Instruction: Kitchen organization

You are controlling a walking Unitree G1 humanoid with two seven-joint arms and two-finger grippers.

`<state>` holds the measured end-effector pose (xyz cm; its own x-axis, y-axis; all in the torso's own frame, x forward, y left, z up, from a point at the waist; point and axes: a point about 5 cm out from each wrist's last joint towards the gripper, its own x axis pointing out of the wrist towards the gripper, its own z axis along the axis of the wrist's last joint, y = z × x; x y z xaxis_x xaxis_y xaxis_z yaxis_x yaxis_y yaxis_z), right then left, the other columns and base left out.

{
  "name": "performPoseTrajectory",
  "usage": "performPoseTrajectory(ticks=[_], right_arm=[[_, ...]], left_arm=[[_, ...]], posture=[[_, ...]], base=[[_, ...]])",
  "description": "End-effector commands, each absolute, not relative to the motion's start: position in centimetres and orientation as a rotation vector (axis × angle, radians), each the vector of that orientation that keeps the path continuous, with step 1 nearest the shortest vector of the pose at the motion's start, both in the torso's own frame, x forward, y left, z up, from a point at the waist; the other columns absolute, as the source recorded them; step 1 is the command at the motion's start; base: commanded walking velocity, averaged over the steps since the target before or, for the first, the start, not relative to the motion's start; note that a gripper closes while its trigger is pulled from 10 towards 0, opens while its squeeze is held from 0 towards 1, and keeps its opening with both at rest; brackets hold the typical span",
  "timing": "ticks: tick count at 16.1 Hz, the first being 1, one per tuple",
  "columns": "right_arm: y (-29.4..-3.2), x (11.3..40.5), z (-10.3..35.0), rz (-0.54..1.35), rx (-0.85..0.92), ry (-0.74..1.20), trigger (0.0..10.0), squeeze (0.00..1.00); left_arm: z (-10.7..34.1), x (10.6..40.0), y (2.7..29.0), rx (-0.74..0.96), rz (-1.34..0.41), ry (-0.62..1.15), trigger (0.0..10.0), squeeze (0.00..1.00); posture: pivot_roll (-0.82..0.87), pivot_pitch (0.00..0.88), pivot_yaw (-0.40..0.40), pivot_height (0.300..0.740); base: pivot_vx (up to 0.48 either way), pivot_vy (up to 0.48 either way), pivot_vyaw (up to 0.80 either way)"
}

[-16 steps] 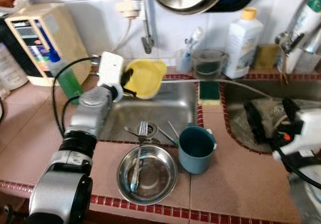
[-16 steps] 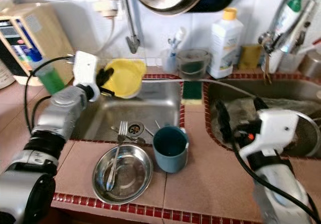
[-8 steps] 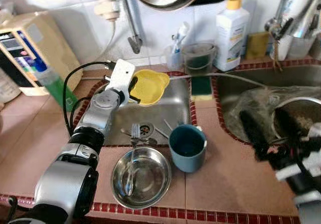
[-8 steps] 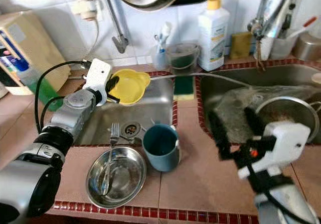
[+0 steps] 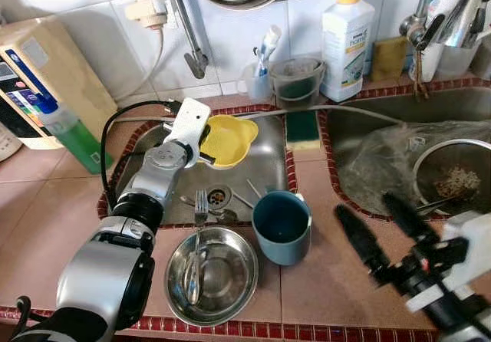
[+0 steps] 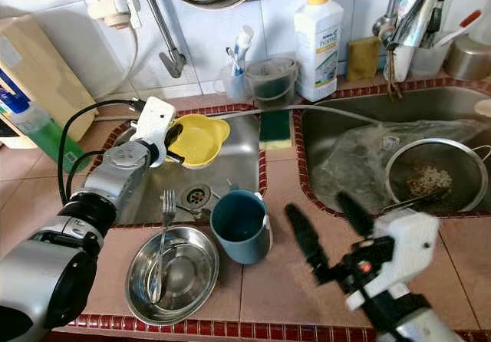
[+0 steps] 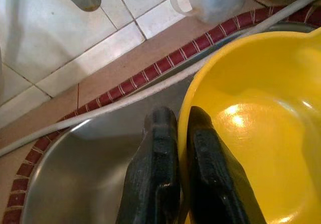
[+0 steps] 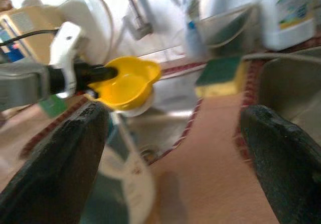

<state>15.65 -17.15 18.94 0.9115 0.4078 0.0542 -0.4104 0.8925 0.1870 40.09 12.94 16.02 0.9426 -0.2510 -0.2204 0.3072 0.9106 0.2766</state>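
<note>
My left gripper (image 5: 202,141) is shut on the rim of a yellow bowl (image 5: 229,138), which it holds over the left sink basin (image 5: 265,162); in the left wrist view both black fingers (image 7: 163,148) pinch the yellow bowl (image 7: 251,118). A steel bowl (image 5: 212,274) with a fork (image 5: 196,242) in it rests on the tiled counter in front of the sink. A teal cup (image 5: 281,225) stands beside it. My right gripper (image 5: 383,223) hovers open over the counter to the right of the cup, nothing between its fingers.
The right basin holds a plastic bag (image 5: 383,166) and a metal strainer (image 5: 453,177). A white detergent bottle (image 5: 347,31), a sponge (image 5: 304,127), a cup with toothbrushes (image 5: 259,77) and a green bottle (image 5: 73,131) line the back. Utensils lie near the left drain (image 5: 219,198).
The camera has tilted, shifting the scene. My right gripper has come back from over the right basin to the counter near the teal cup. The left gripper keeps hold of the yellow bowl.
</note>
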Motion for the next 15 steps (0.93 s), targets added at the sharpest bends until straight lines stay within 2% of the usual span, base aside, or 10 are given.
performPoseTrajectory(ticks=[1, 8, 11, 15], right_arm=[[-16.4, 15.2, 19.3, 0.479, 0.203, -0.014, 10.0, 0.0], [-15.7, 14.8, 19.4, 0.558, 0.219, -0.008, 10.0, 0.0], [-15.7, 15.0, 19.6, 0.565, 0.216, -0.021, 10.0, 0.0], [-15.8, 15.1, 19.7, 0.567, 0.214, -0.029, 10.0, 0.0]], left_arm=[[16.7, 40.4, 13.7, 0.321, -0.271, 0.171, 10.0, 0.0], [16.2, 40.2, 13.5, 0.31, -0.307, 0.197, 10.0, 0.0], [14.8, 39.9, 13.4, 0.337, -0.326, 0.286, 10.0, 0.0], [14.5, 39.8, 13.4, 0.334, -0.333, 0.319, 10.0, 0.01]], posture=[[-0.36, 0.089, 0.246, 0.732], [-0.36, 0.081, 0.245, 0.732], [-0.36, 0.075, 0.247, 0.732], [-0.36, 0.07, 0.247, 0.732]], base=[[0.0, 0.0, 0.0], [0.0, 0.0, 0.0], [0.0, 0.0, 0.0], [0.0, 0.0, 0.0]])
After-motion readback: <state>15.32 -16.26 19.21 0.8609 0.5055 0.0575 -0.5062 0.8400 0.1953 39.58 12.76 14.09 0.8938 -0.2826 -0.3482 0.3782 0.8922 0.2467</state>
